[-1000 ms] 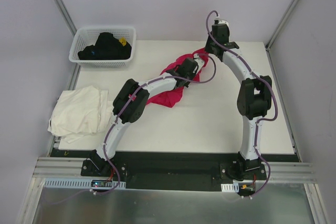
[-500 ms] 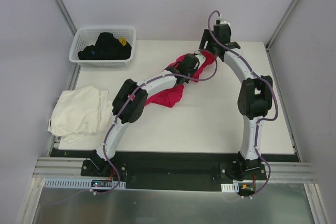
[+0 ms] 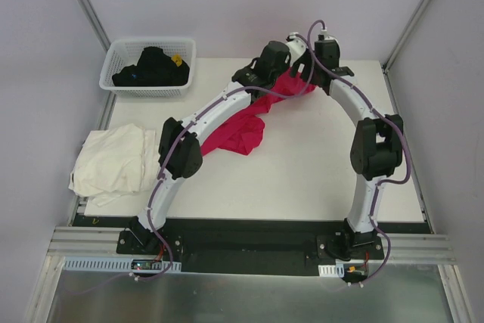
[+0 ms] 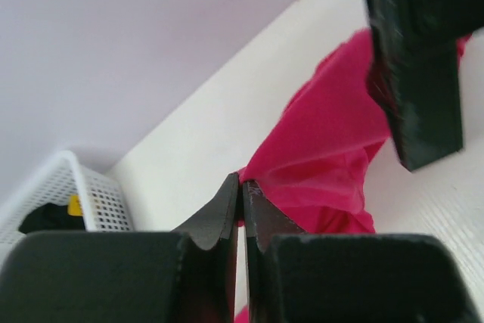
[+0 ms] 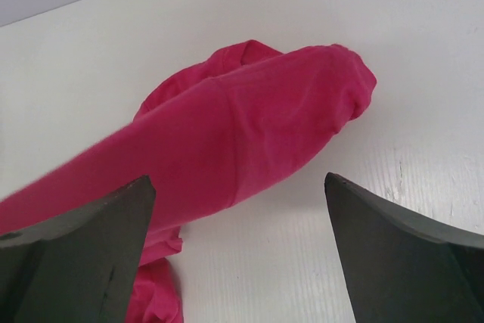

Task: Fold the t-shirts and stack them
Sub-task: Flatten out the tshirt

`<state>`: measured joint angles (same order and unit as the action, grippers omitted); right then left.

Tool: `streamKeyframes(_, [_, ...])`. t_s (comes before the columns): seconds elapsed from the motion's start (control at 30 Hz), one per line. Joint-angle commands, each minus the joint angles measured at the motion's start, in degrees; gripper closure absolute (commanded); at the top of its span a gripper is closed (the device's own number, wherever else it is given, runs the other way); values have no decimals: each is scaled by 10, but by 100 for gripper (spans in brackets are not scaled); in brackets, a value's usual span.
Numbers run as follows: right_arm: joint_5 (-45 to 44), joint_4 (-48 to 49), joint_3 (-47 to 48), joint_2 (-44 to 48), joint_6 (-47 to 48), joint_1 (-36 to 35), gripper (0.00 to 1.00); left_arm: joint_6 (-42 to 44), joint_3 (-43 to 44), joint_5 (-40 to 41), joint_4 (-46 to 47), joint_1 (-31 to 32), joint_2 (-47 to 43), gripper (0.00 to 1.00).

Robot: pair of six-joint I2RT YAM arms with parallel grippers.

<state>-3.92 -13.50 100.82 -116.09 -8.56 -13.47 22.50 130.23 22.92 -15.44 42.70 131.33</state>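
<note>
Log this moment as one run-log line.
left gripper: shut on bright magenta-red cloth t-shirt | right gripper: open over it | cream-white cloth t-shirt: folded at left edge of white table | stack: started

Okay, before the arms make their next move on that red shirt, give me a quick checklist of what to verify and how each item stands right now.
1. Left gripper has hold of the magenta shirt: ok, jaws shut on a fold of it.
2. Right gripper ready to grasp: ok, jaws wide open above the shirt, nothing held.
3. Magenta shirt spread flat: not ok, bunched and partly lifted.
4. Which part of the shirt the left gripper holds: cannot tell.
5. Cream shirt folded: ok, lying folded at the left edge of the table.
6. Basket out of the way: ok, in the far left corner, apart from both arms.
</note>
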Motion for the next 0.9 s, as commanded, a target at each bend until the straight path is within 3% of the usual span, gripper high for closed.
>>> streamKeyframes(0.0, [21, 35, -68, 63, -29, 17, 4, 60, 69, 38, 23, 5, -84, 100])
streamKeyframes(0.23, [7, 46, -169, 155, -14, 29, 3, 134, 121, 85, 59, -1, -110, 100])
streamKeyframes(0.43, [55, 65, -270, 246, -19, 10, 3, 147, 122, 85, 76, -12, -140, 100])
streamKeyframes(0.63, [48, 73, -316, 246, -18, -123, 7, 162, 122, 93, 86, -11, -143, 100])
streamKeyframes(0.87, [56, 65, -237, 131, -21, -267, 9, 167, 106, 95, 89, -11, -154, 100])
